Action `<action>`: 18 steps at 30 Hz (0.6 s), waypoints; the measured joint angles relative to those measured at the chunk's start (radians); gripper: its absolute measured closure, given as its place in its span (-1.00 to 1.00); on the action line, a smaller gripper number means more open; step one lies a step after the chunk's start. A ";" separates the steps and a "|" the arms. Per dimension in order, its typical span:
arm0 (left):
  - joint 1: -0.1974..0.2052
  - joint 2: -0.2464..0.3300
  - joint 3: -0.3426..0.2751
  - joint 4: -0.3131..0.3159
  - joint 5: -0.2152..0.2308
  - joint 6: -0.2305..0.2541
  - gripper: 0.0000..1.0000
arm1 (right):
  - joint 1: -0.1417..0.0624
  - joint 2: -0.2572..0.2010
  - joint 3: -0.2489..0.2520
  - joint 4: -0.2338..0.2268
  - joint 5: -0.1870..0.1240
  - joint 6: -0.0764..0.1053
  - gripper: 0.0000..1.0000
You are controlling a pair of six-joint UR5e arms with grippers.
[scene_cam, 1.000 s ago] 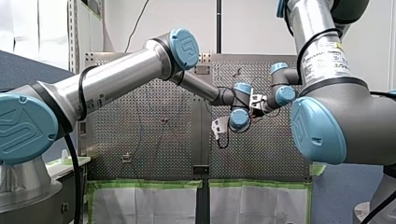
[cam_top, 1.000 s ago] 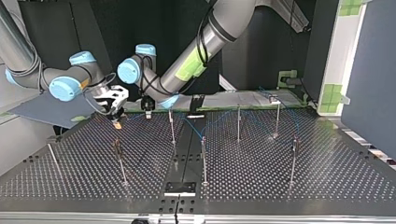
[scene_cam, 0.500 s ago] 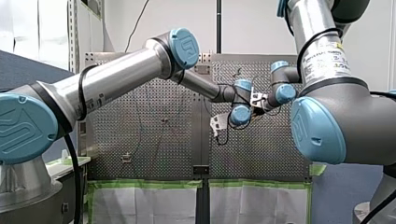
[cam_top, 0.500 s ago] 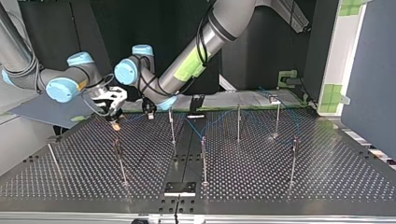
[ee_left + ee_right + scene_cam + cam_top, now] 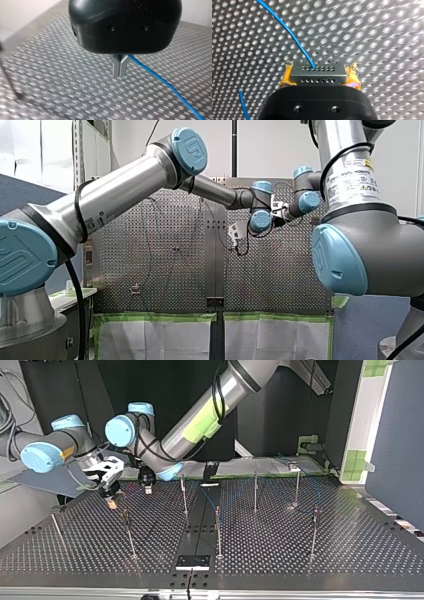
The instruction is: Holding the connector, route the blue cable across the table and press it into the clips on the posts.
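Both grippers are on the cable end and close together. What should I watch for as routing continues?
1. My right gripper clamps the connector while my left gripper pinches the blue cable nearby; pulling apart may strain the cable at the connector.
2. Both grippers work close together, so they might collide.
3. Trailing cable may snag a post.

Nothing I can properly read right now. White sticker [image 5: 350,180] with yellow marks on my right arm [image 5: 372,237]: print too fine. Well left of that sticker, a blue joint cap [image 5: 189,150] shows an embossed logo, letters unclear
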 joint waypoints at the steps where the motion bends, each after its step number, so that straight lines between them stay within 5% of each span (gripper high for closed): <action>1: -0.001 0.008 0.000 -0.001 0.000 0.002 1.00 | 0.000 -0.007 -0.004 0.006 -0.004 0.003 1.00; 18: -0.015 0.157 0.001 -0.025 -0.036 0.023 1.00 | -0.001 -0.153 -0.038 0.071 -0.033 0.040 1.00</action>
